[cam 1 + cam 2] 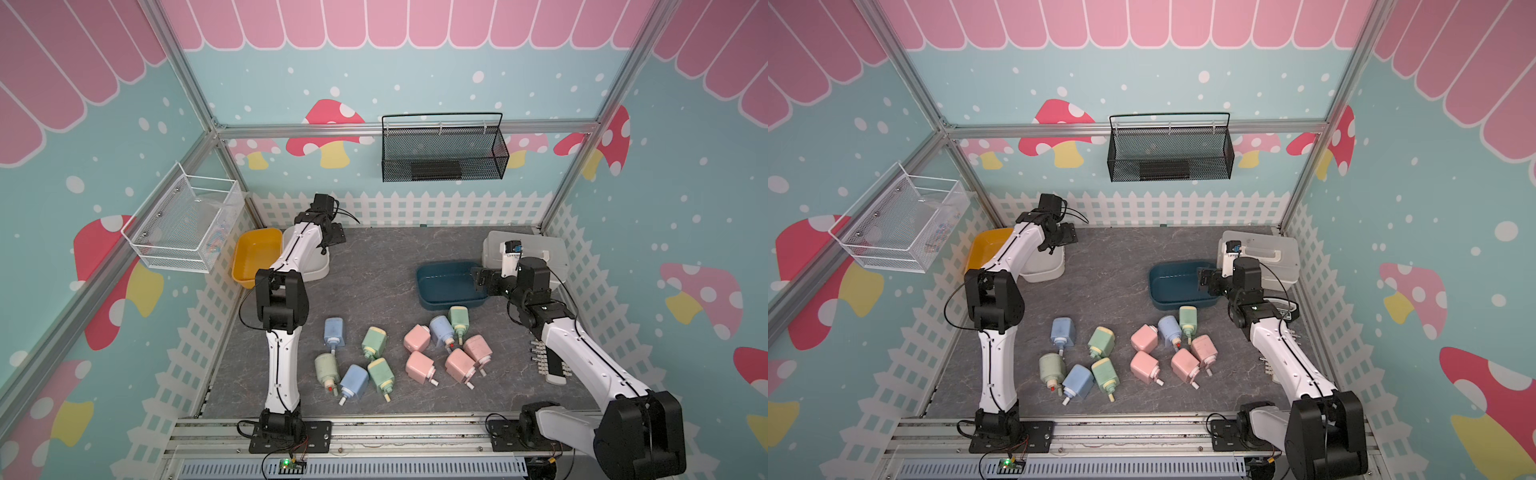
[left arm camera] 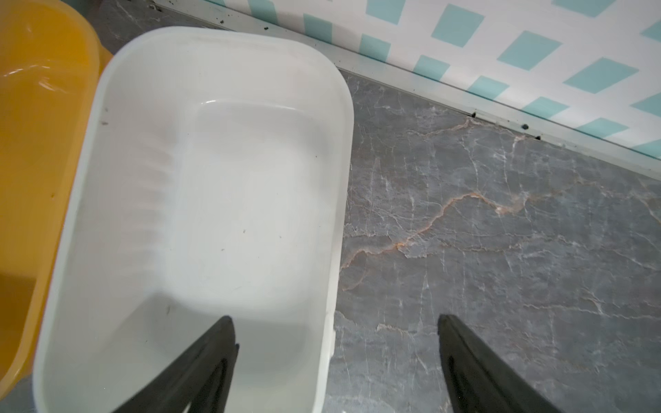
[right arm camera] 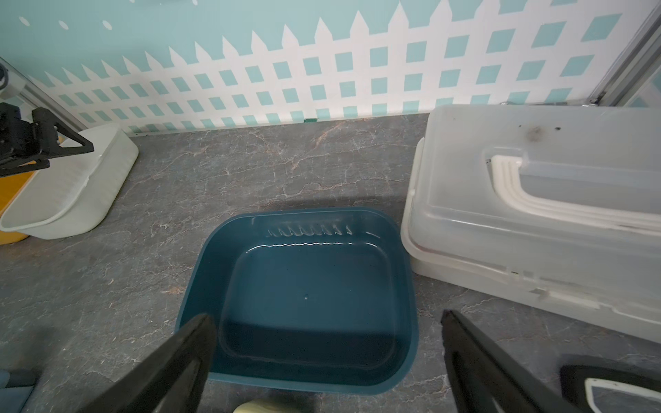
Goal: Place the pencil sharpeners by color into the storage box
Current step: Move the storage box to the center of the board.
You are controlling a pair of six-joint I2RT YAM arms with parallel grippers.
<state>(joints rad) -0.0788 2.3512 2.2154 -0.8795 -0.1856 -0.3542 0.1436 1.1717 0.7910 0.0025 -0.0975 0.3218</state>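
In both top views the eleven pencil sharpeners [image 1: 417, 337] are lying loose on the grey tabletop [image 1: 374, 266] in the lower middle of the frame. Greens and blues are mingling toward the left, and four pinks are bunching toward the right with a blue and a green just above them. None is sitting in a container, so the sorting is apparently not yet begun. The left gripper [image 1: 333, 236] is hanging at upper left over the white tray [image 1: 318, 270], which is standing just beside the yellow tray [image 1: 253, 257]. The right gripper [image 1: 480, 282] is hovering at the right rim of the dark blue tray [image 1: 440, 291], right of centre, with a translucent lidded box [image 1: 544, 253] behind it. The three trays are probably serving as one bin per colour, which would explain why they are standing within the arms' reach. Both grippers are poised well apart from the sharpeners, the right one nearer. In the left wrist view the left gripper [image 2: 336, 321] is spreading its jaws wide around nothing, straddling the white tray's wall, and no sharpener is showing. In the right wrist view the right gripper [image 3: 325, 318] is likewise gaping wide and carrying nothing over the bare blue tray, and a sliver of a pale green sharpener [image 3: 255, 406] is peeking out just outside the tray wall nearest the camera.
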